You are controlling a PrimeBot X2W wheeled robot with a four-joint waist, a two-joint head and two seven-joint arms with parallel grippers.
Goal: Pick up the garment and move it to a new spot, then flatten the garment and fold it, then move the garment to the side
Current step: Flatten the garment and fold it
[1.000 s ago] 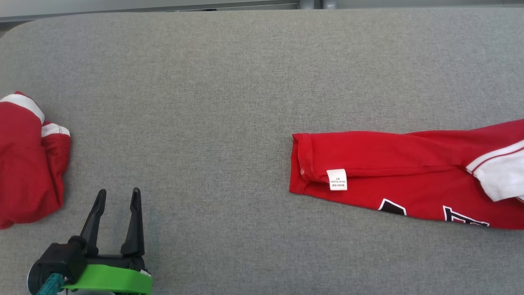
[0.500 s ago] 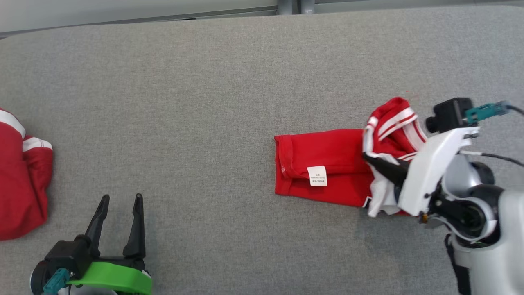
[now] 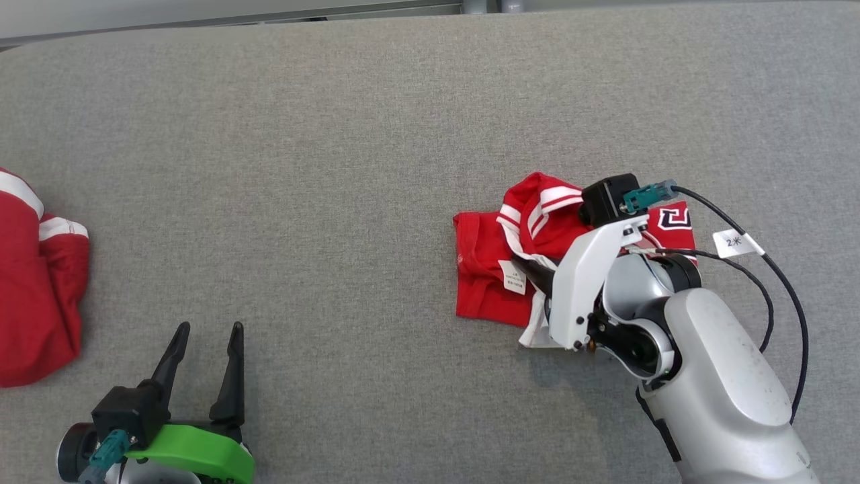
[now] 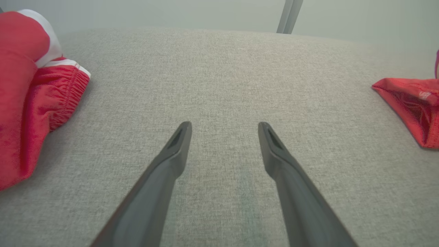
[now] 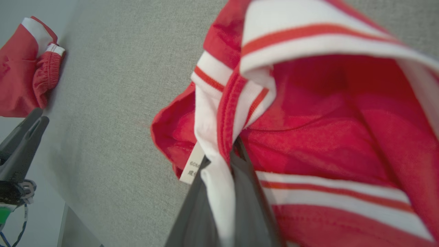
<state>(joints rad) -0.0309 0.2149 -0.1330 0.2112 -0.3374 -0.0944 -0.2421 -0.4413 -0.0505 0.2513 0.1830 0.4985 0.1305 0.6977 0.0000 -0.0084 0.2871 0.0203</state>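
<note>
Second red garment (image 3: 33, 289) lies bunched at the far left of the grey table (image 3: 336, 134). My left gripper (image 3: 209, 329) is near it, fingers spread, empty. The garment (image 3: 484, 296) lies right of centre, doubled over. My right gripper (image 3: 527, 267) is clamped on its white-striped edge.

Red garment (image 3: 482, 299), white-striped trim, white label (image 3: 514, 277); lies bunched, folded over itself, right of centre.

Right tool (image 3: 525, 266) swung in, folding garment (image 3: 482, 299) leftward over itself.
</note>
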